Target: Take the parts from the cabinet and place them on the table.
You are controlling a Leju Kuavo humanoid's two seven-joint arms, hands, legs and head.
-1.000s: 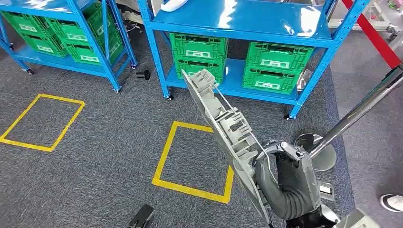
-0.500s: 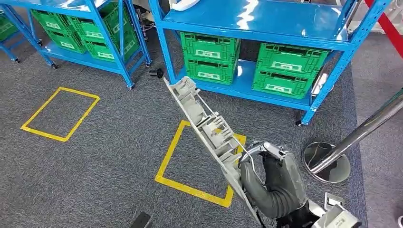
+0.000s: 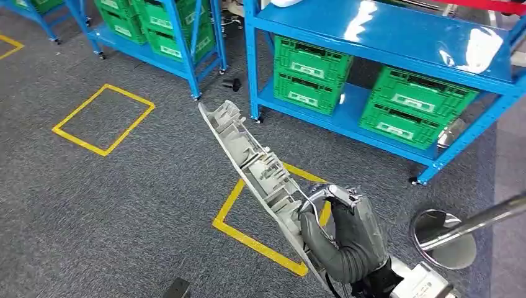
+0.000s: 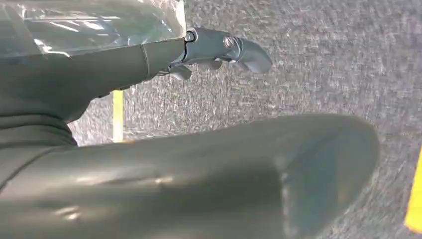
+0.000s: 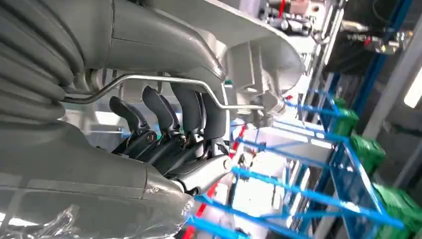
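Right robot hand (image 3: 347, 239) gripping long grey ribbed part (image 3: 257, 171) at its near end, fingers (image 5: 164, 112) curling round it from behind, thumb pressing along its face. Part tilting up and away to the far left, hanging over grey carpet (image 3: 124, 205) and a yellow taped square (image 3: 248, 239). Left robot hand (image 4: 219, 47) pointing at carpet, holding nothing; how far open, cannot tell. Standing beyond: blue shelving (image 3: 372, 28) carrying green crates (image 3: 310, 74) on its low shelf. Lying far left: second yellow square (image 3: 102, 118). Resting near right: round metal base (image 3: 443, 230) of a slanting pole.
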